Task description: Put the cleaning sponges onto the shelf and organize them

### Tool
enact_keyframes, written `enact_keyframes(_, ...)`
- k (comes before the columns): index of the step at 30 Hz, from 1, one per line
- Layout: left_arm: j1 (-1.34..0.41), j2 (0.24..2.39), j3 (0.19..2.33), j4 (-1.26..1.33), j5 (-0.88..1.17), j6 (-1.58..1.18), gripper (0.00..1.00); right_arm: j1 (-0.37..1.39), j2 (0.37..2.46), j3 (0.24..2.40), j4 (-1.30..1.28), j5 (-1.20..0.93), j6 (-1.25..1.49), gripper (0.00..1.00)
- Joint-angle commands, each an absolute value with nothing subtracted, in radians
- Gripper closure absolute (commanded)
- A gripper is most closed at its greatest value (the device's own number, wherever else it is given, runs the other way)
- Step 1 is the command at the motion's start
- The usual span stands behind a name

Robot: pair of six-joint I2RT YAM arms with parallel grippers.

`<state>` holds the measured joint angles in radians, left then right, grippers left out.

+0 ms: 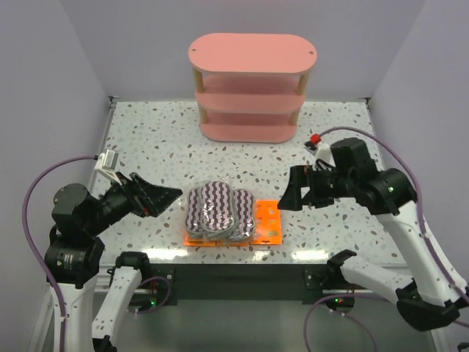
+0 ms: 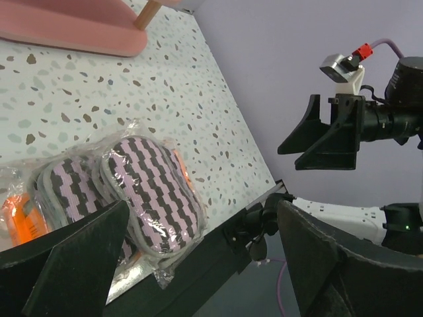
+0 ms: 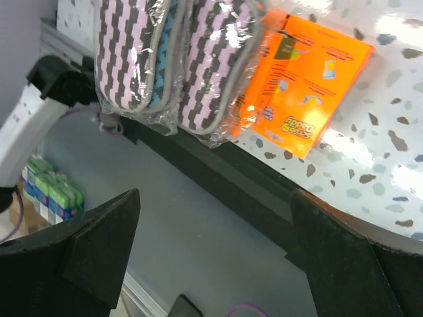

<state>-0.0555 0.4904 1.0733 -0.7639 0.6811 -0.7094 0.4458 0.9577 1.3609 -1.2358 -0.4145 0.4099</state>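
Heaped at the bench's near edge: zigzag sponge packs over orange packets (shelf far back). Flanked by both jaws, released, empty.

The left arm and right arm had black joint housings, white links, purple cables, black wedge-shaped fingers, green lights at their bases and a pale wrist camera apiece, the right arm's carrying a red plug.

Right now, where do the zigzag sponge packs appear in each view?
Top external: zigzag sponge packs at lower centre.
Left wrist: lower left.
Right wrist: upper left.
Shared landmark: the dark rail along the table's near edge, beside them in every view.
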Motion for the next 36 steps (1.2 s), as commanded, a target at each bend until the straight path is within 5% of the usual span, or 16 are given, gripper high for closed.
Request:
enact_keyframes(1, -0.058, 0.502, 1.083, -0.805, 0.661, -0.677, 0.00, 0.625, 1.049, 1.399, -1.100, -0.313, 0.460, 0.01)
enact_keyframes(24, -0.058, 0.491, 1.063, -0.880, 0.565, -0.660, 0.00, 1.130, 1.374, 1.371, -0.824, 0.103, 0.906, 0.02)
enact_keyframes(33, -0.058, 0.476, 1.048, -0.887, 0.557, -0.663, 0.00, 1.143, 1.391, 1.306, -0.841, 0.184, 0.979, 0.30)
enact_keyframes(36, -0.058, 0.480, 1.046, -0.887, 0.555, -0.660, 0.00, 1.143, 1.387, 1.296, -0.825, 0.178, 0.977, 0.54)
